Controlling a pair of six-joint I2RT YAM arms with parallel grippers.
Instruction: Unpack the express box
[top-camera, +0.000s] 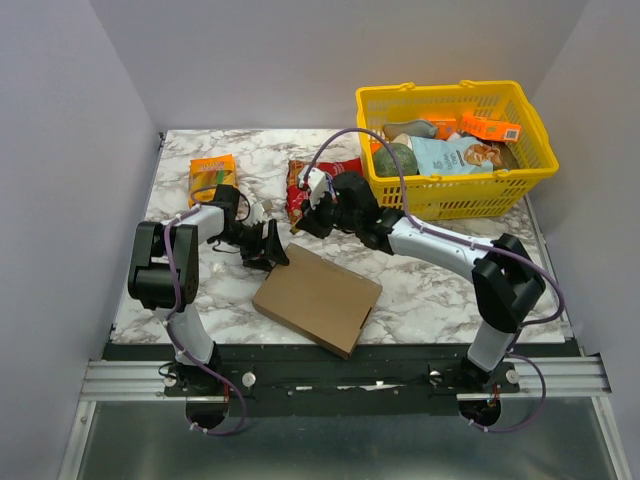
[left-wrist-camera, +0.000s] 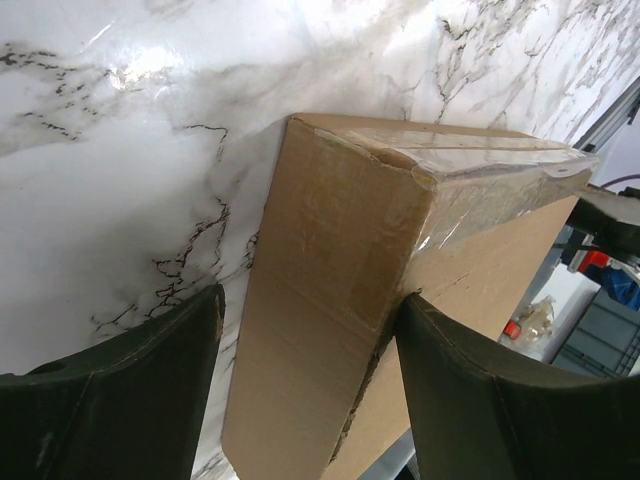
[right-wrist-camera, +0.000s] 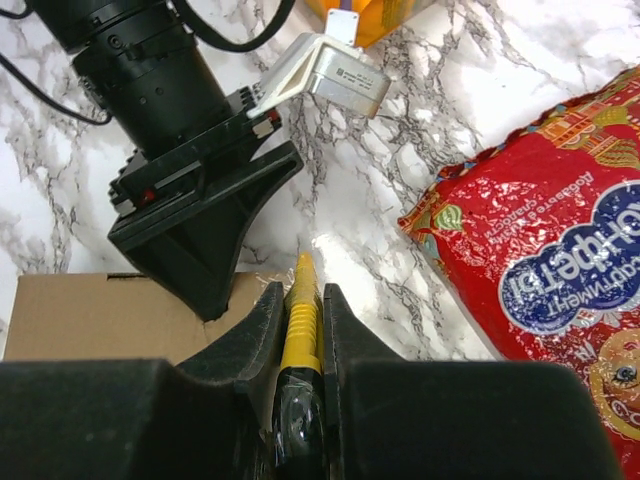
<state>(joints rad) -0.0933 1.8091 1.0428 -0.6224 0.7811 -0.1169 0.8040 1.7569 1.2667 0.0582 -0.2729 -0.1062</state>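
Note:
The express box (top-camera: 318, 298), plain brown cardboard sealed with clear tape, lies flat near the table's front edge. My left gripper (top-camera: 268, 245) is open at the box's far left corner and straddles its narrow end (left-wrist-camera: 330, 230). One finger (left-wrist-camera: 480, 390) touches the top face, while the other finger (left-wrist-camera: 130, 390) stands apart over bare marble. My right gripper (top-camera: 315, 215) is shut on a slim yellow and black tool (right-wrist-camera: 301, 320). The tool's tip points past the taped corner of the box (right-wrist-camera: 80, 315), right beside the left gripper's finger (right-wrist-camera: 200, 250).
A red snack bag (top-camera: 310, 185) lies just behind the right gripper, also in the right wrist view (right-wrist-camera: 560, 240). An orange pack (top-camera: 212, 178) sits at the back left. The yellow basket (top-camera: 455, 195), full of goods, stands at the back right.

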